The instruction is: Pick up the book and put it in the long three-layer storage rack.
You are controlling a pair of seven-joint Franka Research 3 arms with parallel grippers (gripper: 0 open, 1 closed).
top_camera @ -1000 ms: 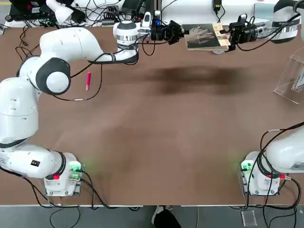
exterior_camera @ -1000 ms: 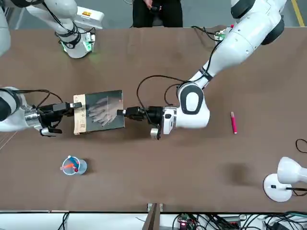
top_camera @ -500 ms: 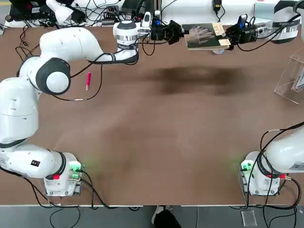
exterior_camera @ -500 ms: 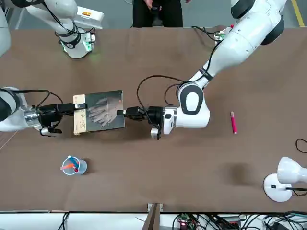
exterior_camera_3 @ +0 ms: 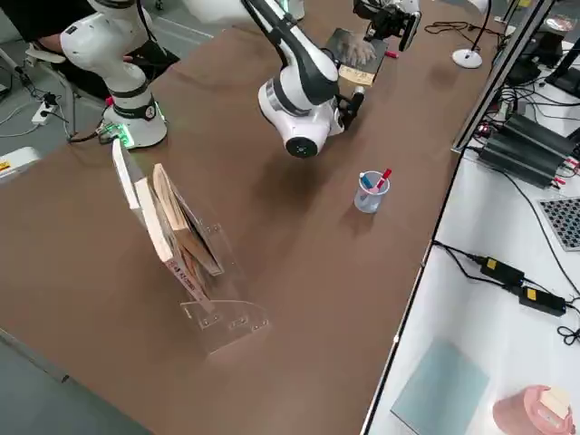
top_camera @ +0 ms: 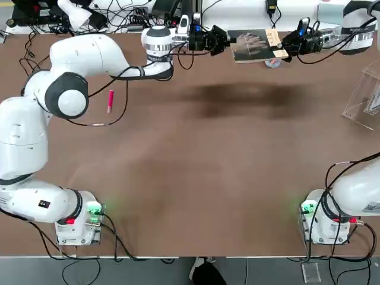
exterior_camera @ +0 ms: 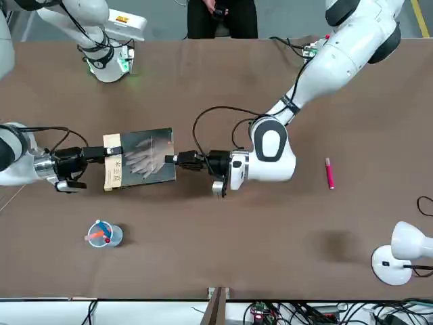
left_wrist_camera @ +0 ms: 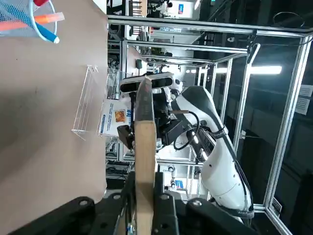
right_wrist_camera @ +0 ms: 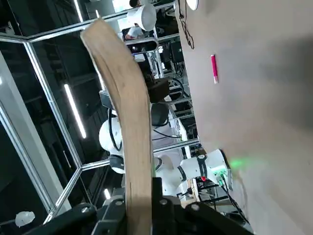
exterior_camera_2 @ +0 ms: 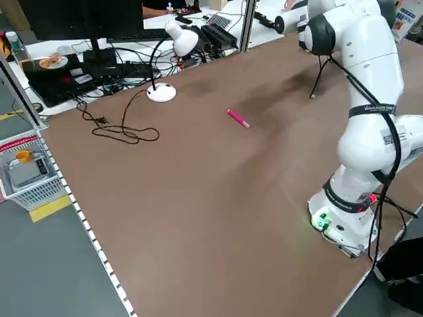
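Observation:
The book (top_camera: 254, 46), dark grey with a pale hand image and a tan strip, hangs flat above the far side of the table. My left gripper (top_camera: 230, 43) is shut on its dark edge and my right gripper (top_camera: 280, 47) is shut on its tan edge. In the front view the book (exterior_camera: 140, 160) spans between the left gripper (exterior_camera: 170, 160) and the right gripper (exterior_camera: 108, 155). Each wrist view shows the book's edge (left_wrist_camera: 144, 142) (right_wrist_camera: 131, 127) clamped between that arm's fingers. The clear storage rack (top_camera: 364, 95) stands at the table's right edge, with books leaning in it (exterior_camera_3: 181, 249).
A small clear pen cup (exterior_camera: 101, 234) stands near the far edge, below the book's right end. A pink pen (top_camera: 110, 101) lies on the left part of the table. A white desk lamp (exterior_camera: 399, 254) and cables sit at the far left corner.
My right gripper's fingers have closed on the book's tan edge. The left gripper has kept its hold, and the book has barely shifted.

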